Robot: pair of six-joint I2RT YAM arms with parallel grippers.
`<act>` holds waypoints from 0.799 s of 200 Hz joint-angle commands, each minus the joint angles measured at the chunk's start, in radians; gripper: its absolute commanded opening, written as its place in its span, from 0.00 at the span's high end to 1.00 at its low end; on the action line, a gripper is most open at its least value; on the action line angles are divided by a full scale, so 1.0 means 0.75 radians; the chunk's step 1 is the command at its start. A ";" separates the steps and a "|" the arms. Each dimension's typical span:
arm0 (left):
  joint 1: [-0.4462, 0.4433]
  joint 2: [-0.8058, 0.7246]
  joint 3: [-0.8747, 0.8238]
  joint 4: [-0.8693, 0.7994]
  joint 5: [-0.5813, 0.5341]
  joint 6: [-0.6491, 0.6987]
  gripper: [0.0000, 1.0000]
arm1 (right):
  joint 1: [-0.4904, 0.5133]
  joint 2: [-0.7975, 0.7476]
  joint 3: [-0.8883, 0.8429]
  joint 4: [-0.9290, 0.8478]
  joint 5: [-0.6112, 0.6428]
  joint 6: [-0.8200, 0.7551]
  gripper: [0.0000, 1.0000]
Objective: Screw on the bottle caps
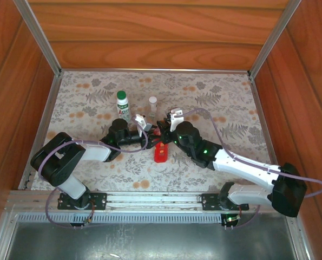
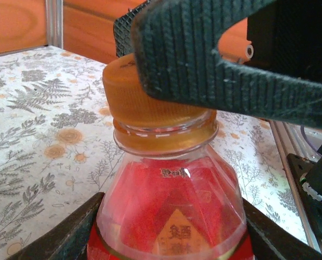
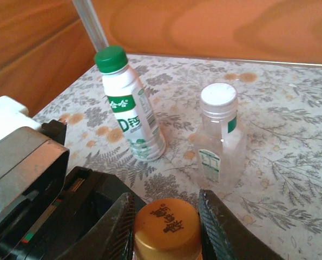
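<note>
- Wood-panelled walls box in a fern-and-flower patterned surface [image 1: 225, 103], seen from the top camera.
- At the back stands the white bottle [image 3: 133, 119] with its green cap [image 3: 111, 58] on. Just beside it is the clear bottle [image 3: 217, 146], wearing the white cap [image 3: 219, 95].
- The red bottle [image 2: 171, 206] stands near the middle, between my two arms. My left hand [image 2: 171, 241] is closed partway around its body, one finger on each side.
- My right hand [image 3: 166, 230] reaches in over the bottle, narrowed down onto the orange cap [image 3: 166, 222], which sits on the bottle's neck.
- I judge this the last cap to tighten. To do it well, I'd brace the bottle firmly with the left hand and line the right wrist up with the neck. Then I'd press lightly down and turn, because a tilted cap would cross-thread.
- How far the cap is threaded, I cannot tell.
</note>
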 commanded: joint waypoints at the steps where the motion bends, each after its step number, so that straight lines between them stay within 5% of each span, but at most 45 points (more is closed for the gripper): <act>1: 0.020 -0.011 0.041 0.018 -0.211 0.057 0.45 | 0.060 0.093 -0.027 -0.340 0.118 0.084 1.00; 45: 0.021 -0.028 -0.004 0.017 -0.184 0.091 0.45 | 0.047 -0.003 0.033 -0.386 -0.024 -0.126 0.92; 81: 0.023 -0.019 -0.015 0.016 -0.133 0.106 0.45 | 0.015 -0.053 0.141 -0.484 -0.158 -0.186 0.56; 103: 0.022 -0.019 -0.021 0.016 -0.119 0.115 0.45 | -0.006 -0.084 0.231 -0.554 -0.171 -0.173 0.43; 160: 0.022 -0.010 -0.018 0.013 -0.090 0.128 0.45 | -0.024 0.034 0.582 -0.991 -0.020 -0.073 0.40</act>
